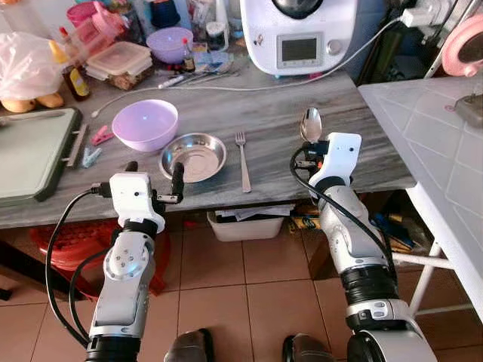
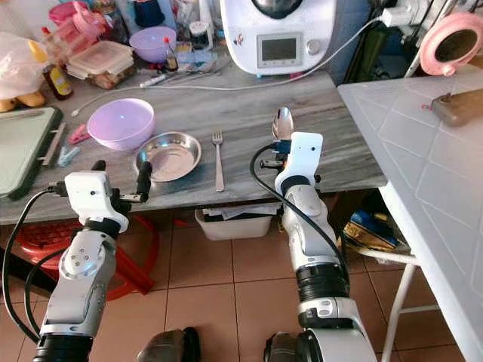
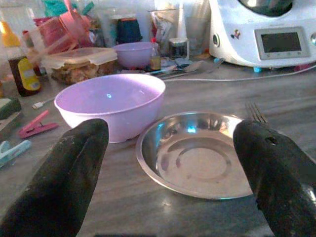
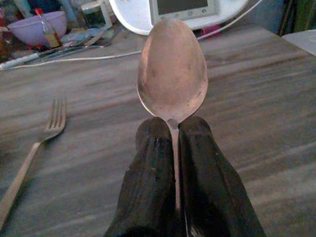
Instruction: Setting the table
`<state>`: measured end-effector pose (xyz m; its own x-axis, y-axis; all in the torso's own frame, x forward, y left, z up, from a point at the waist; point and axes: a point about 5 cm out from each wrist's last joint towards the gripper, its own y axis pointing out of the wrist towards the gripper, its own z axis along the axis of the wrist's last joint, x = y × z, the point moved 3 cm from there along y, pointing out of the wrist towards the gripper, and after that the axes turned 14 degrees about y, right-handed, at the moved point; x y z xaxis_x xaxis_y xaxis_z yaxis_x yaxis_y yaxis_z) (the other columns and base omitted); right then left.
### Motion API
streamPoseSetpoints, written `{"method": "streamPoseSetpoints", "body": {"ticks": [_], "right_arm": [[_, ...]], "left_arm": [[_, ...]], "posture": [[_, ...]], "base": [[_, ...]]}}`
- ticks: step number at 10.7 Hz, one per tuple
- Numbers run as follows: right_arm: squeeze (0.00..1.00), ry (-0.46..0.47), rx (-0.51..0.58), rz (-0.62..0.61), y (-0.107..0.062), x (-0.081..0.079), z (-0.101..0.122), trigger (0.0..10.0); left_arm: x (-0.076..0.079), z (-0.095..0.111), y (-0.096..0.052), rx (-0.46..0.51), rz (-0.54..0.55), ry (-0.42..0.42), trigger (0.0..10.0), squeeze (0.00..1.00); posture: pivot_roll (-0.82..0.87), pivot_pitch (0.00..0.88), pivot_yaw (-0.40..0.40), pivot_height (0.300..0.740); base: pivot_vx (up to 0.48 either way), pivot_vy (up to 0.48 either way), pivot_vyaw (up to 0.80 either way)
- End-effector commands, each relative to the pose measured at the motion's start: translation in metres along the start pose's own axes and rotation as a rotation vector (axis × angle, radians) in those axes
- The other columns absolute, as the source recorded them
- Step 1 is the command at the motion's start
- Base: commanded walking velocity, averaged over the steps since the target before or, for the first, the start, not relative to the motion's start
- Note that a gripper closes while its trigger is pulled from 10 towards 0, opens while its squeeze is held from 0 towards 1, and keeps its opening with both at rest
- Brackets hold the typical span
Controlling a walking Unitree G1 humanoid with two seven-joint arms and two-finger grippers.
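Note:
A steel plate (image 1: 193, 156) sits near the front edge of the grey table (image 1: 272, 105), with a lilac bowl (image 1: 145, 124) at its far left and a fork (image 1: 242, 160) lying to its right. My left gripper (image 1: 154, 179) is open just in front of the plate, its fingers (image 3: 64, 177) spread wide and empty. Right of the fork, my right gripper (image 1: 307, 153) is shut on the handle of a steel spoon (image 1: 311, 124); the spoon's bowl (image 4: 172, 82) points away over the table top.
A white kitchen machine (image 1: 298, 34) and its cable stand at the back, beside a second lilac bowl (image 1: 168, 43), food boxes and bottles. A green board (image 1: 30, 151) and clothes pegs (image 1: 96, 145) lie at left. A white tiled table (image 1: 438, 143) is at right.

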<state>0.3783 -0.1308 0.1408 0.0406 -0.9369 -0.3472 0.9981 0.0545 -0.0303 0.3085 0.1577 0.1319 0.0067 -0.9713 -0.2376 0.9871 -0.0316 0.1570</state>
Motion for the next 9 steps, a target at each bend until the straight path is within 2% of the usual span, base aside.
{"method": "streamPoseSetpoints", "body": {"ticks": [1,2,3,4,7,9], "right_arm": [[0.0,0.001,0.014,0.017,0.001,-0.004,0.004,10.0],[0.0,0.001,0.014,0.017,0.001,-0.004,0.004,10.0],[0.0,0.082,-0.021,0.093,0.02,-0.038,0.003,10.0],[0.0,0.111,-0.027,0.12,0.025,-0.055,0.003,10.0],[0.0,0.101,-0.018,0.118,0.026,-0.052,0.003,10.0],[0.0,0.113,-0.049,0.077,0.026,-0.044,-0.005,10.0]], "left_arm": [[-0.004,-0.001,-0.001,-0.008,0.01,0.016,10.0,0.0],[-0.004,-0.001,-0.001,-0.008,0.01,0.016,10.0,0.0],[-0.034,-0.021,-0.03,-0.095,0.094,0.099,10.0,0.0],[-0.046,-0.025,-0.041,-0.124,0.125,0.137,10.0,0.0],[-0.047,-0.01,-0.033,-0.078,0.142,0.12,10.0,0.0],[-0.045,-0.011,-0.033,-0.085,0.131,0.116,10.0,0.0]], "posture": [[0.03,0.121,0.077,0.74],[0.03,0.121,0.077,0.74],[0.09,0.177,0.062,0.74],[0.09,0.181,0.062,0.74],[0.08,0.181,0.059,0.74],[0.08,0.182,0.058,0.74]], "base": [[0.0,0.0,0.0],[0.0,0.0,0.0],[0.0,0.0,0.8],[0.0,0.0,0.0],[0.0,0.0,0.0],[0.0,0.0,0.0]]}}
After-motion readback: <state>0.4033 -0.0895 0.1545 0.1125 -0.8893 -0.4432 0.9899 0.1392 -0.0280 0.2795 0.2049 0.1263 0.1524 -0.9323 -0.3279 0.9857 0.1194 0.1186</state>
